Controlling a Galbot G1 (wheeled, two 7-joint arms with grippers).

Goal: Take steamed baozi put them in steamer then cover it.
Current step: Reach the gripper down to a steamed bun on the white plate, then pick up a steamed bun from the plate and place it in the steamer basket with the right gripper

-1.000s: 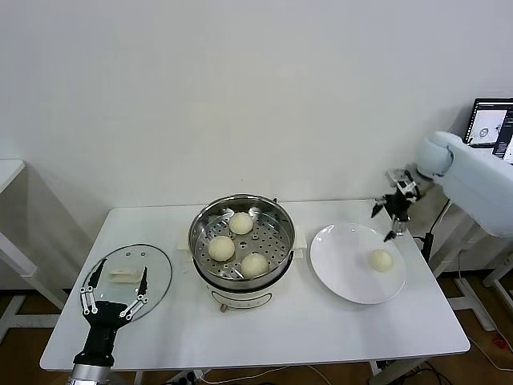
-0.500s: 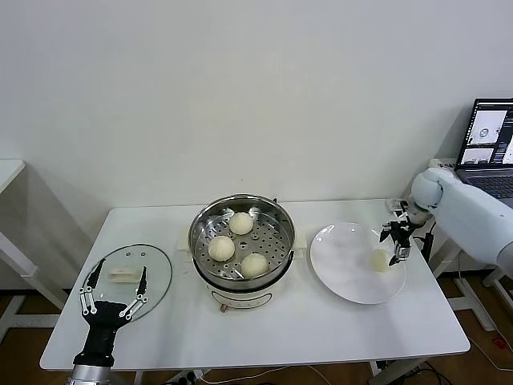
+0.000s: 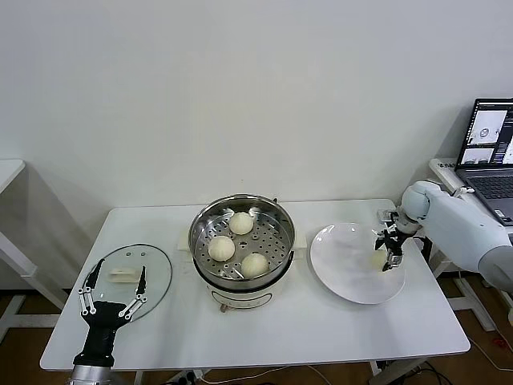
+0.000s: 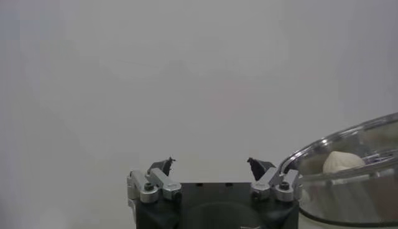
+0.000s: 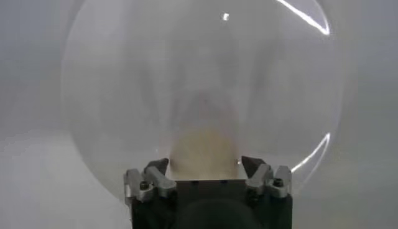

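Four steamed baozi in all: three (image 3: 240, 243) sit on the perforated tray inside the steamer (image 3: 242, 285), which stands at the middle of the bench (image 3: 321, 329) toward its far edge, and one (image 3: 377, 258) lies on the white plate (image 3: 345, 269) near the right edge. One steamer, one plate, one cover — the cover (image 3: 124, 281) lies flat near the left edge toward the front left corner, its white block handle facing up.

The right gripper (image 3: 388, 249) reaches in from the right edge and is down at the plate, its fingers spread to either side of the last bun. In the right wrist view the two fingers (image 5: 155, 169) stand apart with the bun (image 5: 204, 146) between them, and whether they touch it cannot be told — the jaws read as open. The plate's rim sits close to the right edge of the bench, leaving little bare surface on that side.

The left gripper (image 3: 112, 301) waits at the front left corner, over the near edge of the cover, its jaws wide open and holding nothing. Bare benchtop runs along the front edge between cover, steamer and plate. A laptop (image 3: 486, 148) stands off the bench beyond the right edge.
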